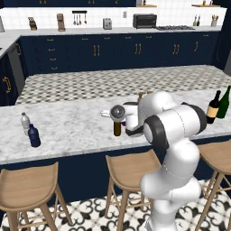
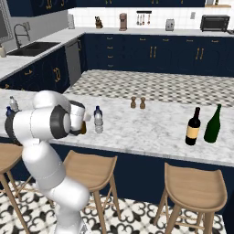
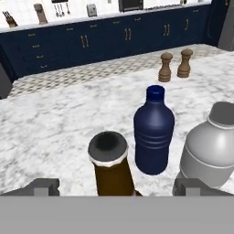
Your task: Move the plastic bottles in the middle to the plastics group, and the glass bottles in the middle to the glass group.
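Observation:
In the hand view my gripper (image 3: 116, 187) stands open, one fingertip (image 3: 43, 186) on each side of the slim amber-brown glass bottle (image 3: 109, 167), whose dark mouth points up at the camera. Just beyond it stand the navy plastic bottle (image 3: 154, 132) and, to its right, the clear greyish plastic bottle (image 3: 210, 151). In the left base view the hand hangs over the amber bottle (image 1: 117, 129) at mid-counter. The plastics group, clear (image 1: 25, 122) and navy (image 1: 34, 135), stands at the counter's left end. The glass group, a dark labelled bottle (image 1: 213, 108) and a green one (image 1: 223, 103), stands at the right end.
Two wooden shakers (image 3: 165, 67) (image 3: 184, 63) stand behind the middle bottles. Wooden stools (image 1: 27, 187) line the counter's near side. My own arm (image 1: 173, 128) hides part of the marble counter (image 1: 67, 122).

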